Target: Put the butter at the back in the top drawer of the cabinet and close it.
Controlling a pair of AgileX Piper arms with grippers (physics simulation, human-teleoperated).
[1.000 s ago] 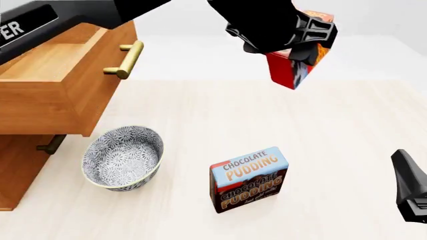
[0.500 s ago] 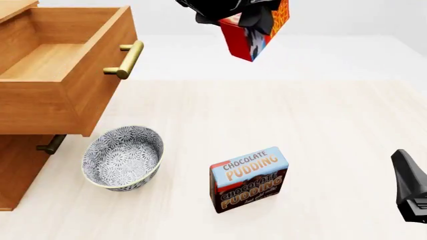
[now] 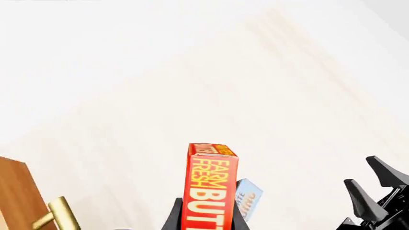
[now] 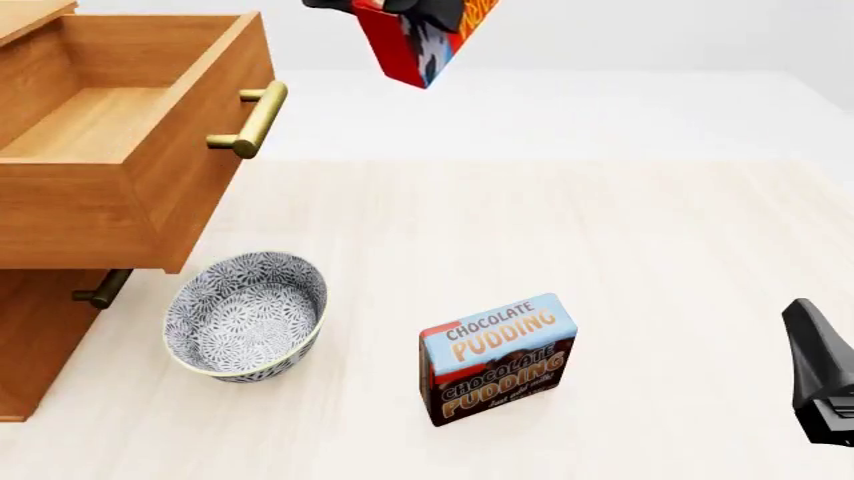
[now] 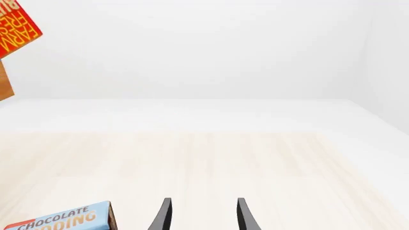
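Butter held aloft at the frame's top.
Your left gripper (image 3: 206, 221) clamps the butter (image 4: 416, 42); your right gripper's (image 5: 202, 214) fingers stand apart.

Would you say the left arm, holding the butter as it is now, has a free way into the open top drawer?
Probably yes. The left gripper holds the butter high, above the level of the top drawer, which stands pulled out and looks empty. Nothing lies between them; the bowl sits lower down.

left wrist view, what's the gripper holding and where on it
The left gripper holds the butter box, jaws pinching its two narrow side faces at the near end. The right gripper holds nothing.
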